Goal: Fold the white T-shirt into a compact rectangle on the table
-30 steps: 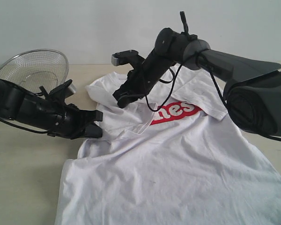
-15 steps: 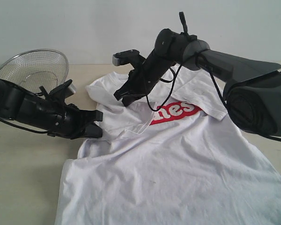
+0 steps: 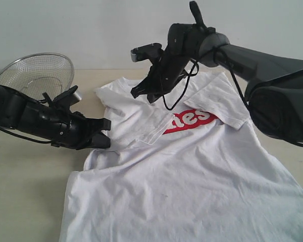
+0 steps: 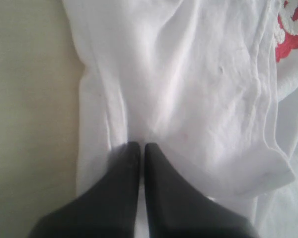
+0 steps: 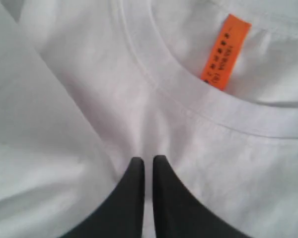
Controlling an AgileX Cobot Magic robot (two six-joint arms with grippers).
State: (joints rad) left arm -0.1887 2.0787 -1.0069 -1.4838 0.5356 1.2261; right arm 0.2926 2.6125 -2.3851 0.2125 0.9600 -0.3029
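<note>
The white T-shirt (image 3: 192, 171) lies chest up on the table (image 3: 25, 191), its red lettering (image 3: 192, 119) partly covered by a folded-over flap. My left gripper (image 3: 105, 135) sits low at the shirt's left edge and is shut on a ridge of cloth (image 4: 142, 146). My right gripper (image 3: 141, 95) reaches across to the neck end. It is shut on cloth just below the ribbed collar (image 5: 148, 159), near the orange tag (image 5: 226, 52). Creases run into both pairs of tips.
A round wire-mesh basket (image 3: 33, 73) stands at the back left, just behind my left arm. Bare tabletop shows to the left of the shirt. The shirt's hem runs out of view at the front.
My right gripper has moved toward the back and right, and has now shut on the collar cloth. The left arm has not moved.
</note>
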